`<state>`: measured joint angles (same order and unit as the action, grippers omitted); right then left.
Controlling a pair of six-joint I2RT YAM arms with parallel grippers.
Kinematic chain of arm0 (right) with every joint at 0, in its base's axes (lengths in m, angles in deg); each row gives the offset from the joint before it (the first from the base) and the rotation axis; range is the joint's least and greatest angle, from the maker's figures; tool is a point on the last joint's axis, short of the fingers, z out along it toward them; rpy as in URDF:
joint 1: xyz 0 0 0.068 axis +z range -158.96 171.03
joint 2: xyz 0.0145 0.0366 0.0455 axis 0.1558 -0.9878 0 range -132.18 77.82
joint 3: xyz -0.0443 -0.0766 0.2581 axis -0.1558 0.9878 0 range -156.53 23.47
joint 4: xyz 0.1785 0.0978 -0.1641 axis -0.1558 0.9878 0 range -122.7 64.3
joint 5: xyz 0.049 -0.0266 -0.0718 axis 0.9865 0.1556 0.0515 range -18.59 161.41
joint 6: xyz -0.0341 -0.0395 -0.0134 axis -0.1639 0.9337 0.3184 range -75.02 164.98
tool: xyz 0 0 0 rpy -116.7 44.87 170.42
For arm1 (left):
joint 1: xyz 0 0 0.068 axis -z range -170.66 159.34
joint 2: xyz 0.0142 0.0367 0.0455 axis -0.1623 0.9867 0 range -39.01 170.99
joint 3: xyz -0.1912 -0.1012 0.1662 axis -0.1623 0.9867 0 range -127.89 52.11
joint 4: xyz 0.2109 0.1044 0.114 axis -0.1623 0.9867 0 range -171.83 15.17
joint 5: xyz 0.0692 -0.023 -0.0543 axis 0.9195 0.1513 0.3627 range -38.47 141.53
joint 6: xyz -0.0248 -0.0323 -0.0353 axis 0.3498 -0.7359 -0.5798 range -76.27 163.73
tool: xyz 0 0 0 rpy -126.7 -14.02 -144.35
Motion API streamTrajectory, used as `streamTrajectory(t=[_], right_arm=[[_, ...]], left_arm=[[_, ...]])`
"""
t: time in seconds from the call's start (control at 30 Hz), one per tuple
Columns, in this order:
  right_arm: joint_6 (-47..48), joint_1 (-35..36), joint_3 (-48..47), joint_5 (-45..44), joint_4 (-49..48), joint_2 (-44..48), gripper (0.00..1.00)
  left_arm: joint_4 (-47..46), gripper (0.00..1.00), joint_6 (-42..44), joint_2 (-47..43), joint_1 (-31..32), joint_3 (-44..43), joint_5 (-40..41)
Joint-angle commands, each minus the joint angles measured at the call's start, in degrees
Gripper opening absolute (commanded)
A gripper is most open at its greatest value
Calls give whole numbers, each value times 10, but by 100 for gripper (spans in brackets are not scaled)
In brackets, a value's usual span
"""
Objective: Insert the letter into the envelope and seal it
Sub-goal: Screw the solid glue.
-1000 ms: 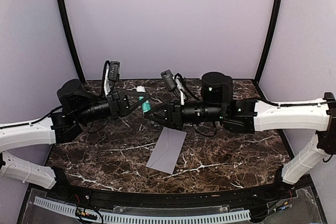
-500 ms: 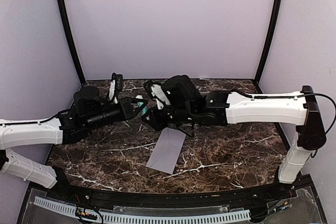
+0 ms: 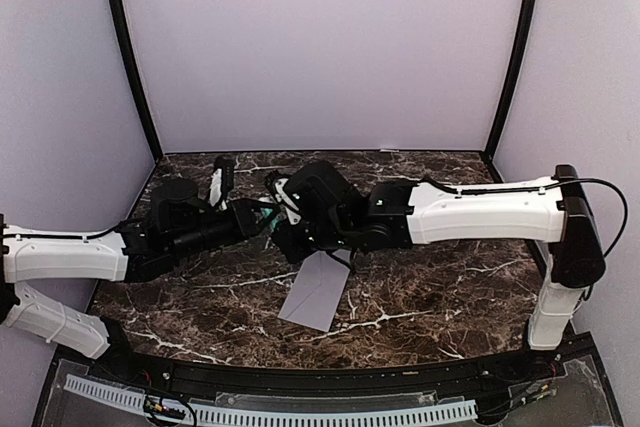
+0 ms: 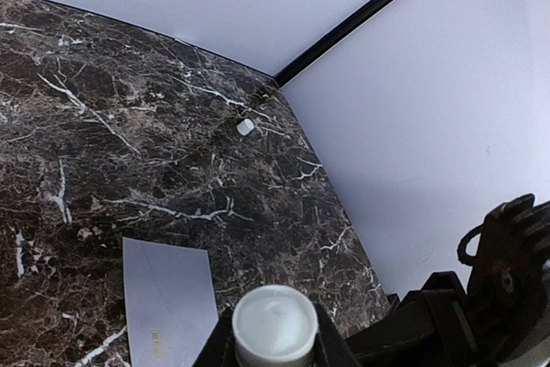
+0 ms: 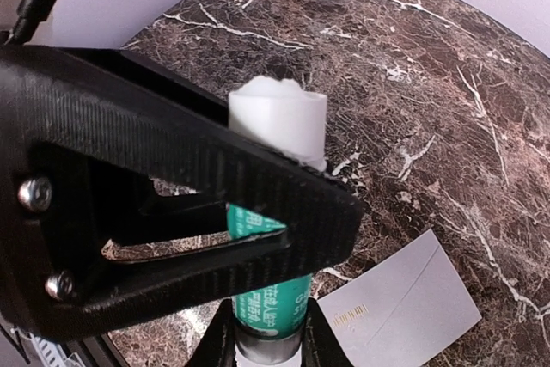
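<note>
The pale grey-lavender envelope [image 3: 320,290] lies flat on the marble table, also in the left wrist view [image 4: 168,298] and the right wrist view [image 5: 404,307]. The letter is out of view. Above the envelope's far end both grippers meet on one green glue stick [image 5: 268,298] with a white cap [image 5: 277,122]. My right gripper [image 5: 266,337] is shut on the stick's lower end. My left gripper [image 4: 275,333] is shut on its white cap end [image 4: 275,322], and its black finger [image 5: 172,195] crosses the stick in the right wrist view. In the top view the left gripper [image 3: 262,217] and right gripper [image 3: 283,229] touch tip to tip.
A small white piece [image 4: 246,126] lies on the marble near the far corner. Pale walls and black corner posts [image 3: 128,57] close in the table [image 3: 450,287] on three sides. The right arm [image 3: 480,212] stretches across the middle of the table.
The right arm has straightened and turned its wrist, and the left arm has dropped lower. The meeting point of the grippers shifted slightly nearer. The envelope has not moved.
</note>
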<state>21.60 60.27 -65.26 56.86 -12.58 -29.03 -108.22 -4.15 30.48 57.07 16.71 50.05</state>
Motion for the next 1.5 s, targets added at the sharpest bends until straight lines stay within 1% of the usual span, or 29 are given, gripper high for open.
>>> streamTrajectory(t=[0.0,0.1,0.17,0.27,0.33,0.4,0.47,0.5,0.6,0.73,0.8,0.9,1.03,1.17,1.27,1.37,1.47], right_arm=[[46,-12,34,56,-122,73,24],[78,-24,72,167,-147,120,46],[89,-36,104,240,-167,152,55],[74,-58,159,306,-206,199,62],[47,-77,205,355,-252,231,68],[8,-94,251,402,-318,255,73],[-34,-106,296,432,-400,271,75],[-57,-111,315,435,-432,276,75],[-111,-119,358,441,-506,275,74],[-146,-108,365,494,-577,255,71],[-141,-92,351,511,-583,242,70],[-134,-73,331,520,-587,221,66],[-158,-64,316,542,-619,187,58],[-158,-55,304,551,-634,171,57],[-153,-47,291,557,-627,162,56],[-154,-44,286,556,-625,153,50],[-160,-43,286,559,-635,149,41]], left_arm=[[-48,0,-19,-50,-3,7,-100],[-33,0,1,-89,-20,5,-121],[-14,0,18,-107,-24,-5,-142],[-8,0,41,-127,-25,-11,-184],[-27,0,51,-140,-26,-7,-215],[-64,0,55,-149,-26,3,-253],[-111,0,56,-151,-26,11,-294],[-135,0,55,-150,-25,13,-306],[-163,0,56,-143,-25,10,-348],[-192,0,55,-123,-25,-1,-385],[-209,0,47,-108,-25,-10,-411],[-228,0,46,-88,-25,-19,-437],[-239,0,47,-82,-25,-16,-437],[-246,0,43,-87,-25,-12,-435],[-241,0,46,-92,-25,-9,-430],[-243,0,46,-94,-25,-4,-426],[-246,0,44,-96,-25,-3,-423]])
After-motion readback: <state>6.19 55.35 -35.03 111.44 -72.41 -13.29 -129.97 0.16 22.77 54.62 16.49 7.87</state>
